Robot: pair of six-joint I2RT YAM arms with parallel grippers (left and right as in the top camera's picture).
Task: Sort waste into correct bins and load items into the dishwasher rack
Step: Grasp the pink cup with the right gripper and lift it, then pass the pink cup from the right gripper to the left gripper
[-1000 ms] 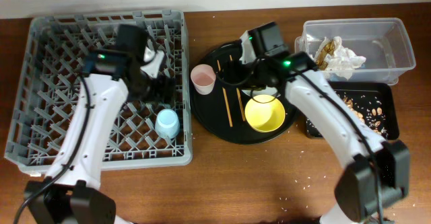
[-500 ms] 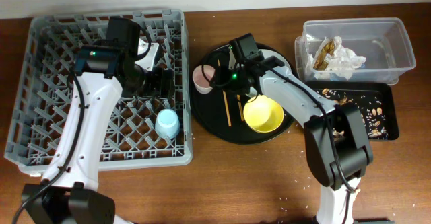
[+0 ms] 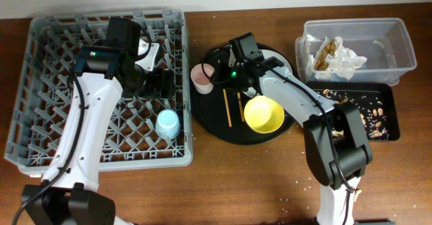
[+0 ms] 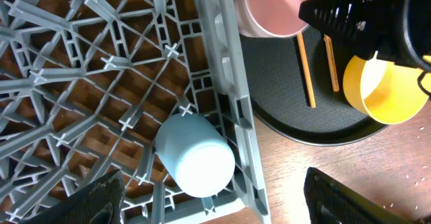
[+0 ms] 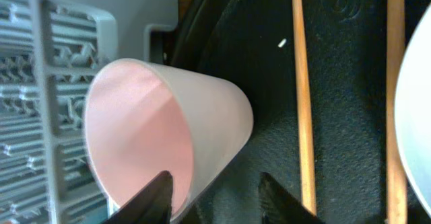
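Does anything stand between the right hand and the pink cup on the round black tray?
Nothing visible does. The right hand is at the pink cup, one finger on each side of its wall. The chopsticks lie off to one side.

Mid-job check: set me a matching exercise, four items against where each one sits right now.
Items:
1. pink cup
2. light blue cup
3. yellow bowl
4. crumpled napkins

Places:
A. mouth down in the dishwasher rack
B. in the clear tub
C. on the round black tray, at its edge nearest the rack
D. on that tray, on the tub side of the chopsticks

Pairs: 1-C, 2-A, 3-D, 4-B
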